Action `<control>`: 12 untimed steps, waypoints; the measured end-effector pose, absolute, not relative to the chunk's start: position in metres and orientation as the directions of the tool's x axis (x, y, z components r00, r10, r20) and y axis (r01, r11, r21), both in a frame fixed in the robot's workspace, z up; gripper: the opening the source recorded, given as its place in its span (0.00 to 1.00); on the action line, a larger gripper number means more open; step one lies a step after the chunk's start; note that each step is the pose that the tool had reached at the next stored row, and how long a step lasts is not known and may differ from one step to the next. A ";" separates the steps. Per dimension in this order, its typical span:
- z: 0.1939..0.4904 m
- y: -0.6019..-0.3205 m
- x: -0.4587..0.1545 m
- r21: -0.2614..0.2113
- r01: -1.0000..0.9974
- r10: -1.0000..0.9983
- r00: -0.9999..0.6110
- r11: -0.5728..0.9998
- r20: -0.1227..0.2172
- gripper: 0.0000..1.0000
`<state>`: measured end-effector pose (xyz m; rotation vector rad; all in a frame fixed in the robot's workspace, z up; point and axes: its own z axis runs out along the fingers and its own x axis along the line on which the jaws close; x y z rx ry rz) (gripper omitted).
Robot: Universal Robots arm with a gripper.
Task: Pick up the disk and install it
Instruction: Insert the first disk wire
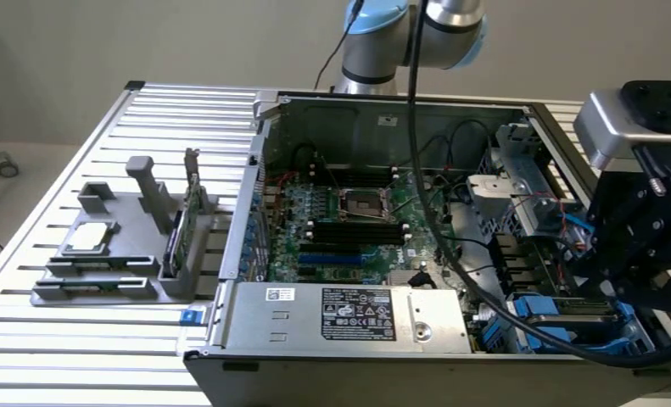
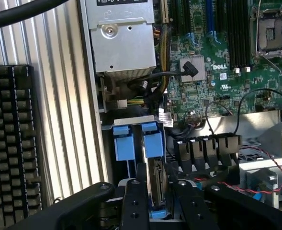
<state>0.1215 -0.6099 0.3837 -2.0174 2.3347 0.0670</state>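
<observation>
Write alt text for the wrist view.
The gripper straddles the disk, on edge in blue rails, inside an open computer case. Beyond lie a green Dell motherboard, a silver power supply and, outside the case, a black keyboard on the slatted table.

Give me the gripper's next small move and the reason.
Probably a short, slow push of the disk straight along its own edge line into the bay. The gripper appears shut on the disk, which stands edge-on near the blue carrier tabs in the computer case. It does not look seated yet, so a sideways shift could jam it.
</observation>
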 end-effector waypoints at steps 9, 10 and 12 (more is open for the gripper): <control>0.384 -0.610 0.121 -0.003 -0.956 -0.954 -0.291 0.292 -0.071 0.28; 0.384 -0.610 0.121 -0.003 -0.952 -0.949 -0.307 0.308 -0.071 0.28; 0.384 -0.610 0.121 -0.003 -0.941 -0.939 -0.337 0.338 -0.071 0.28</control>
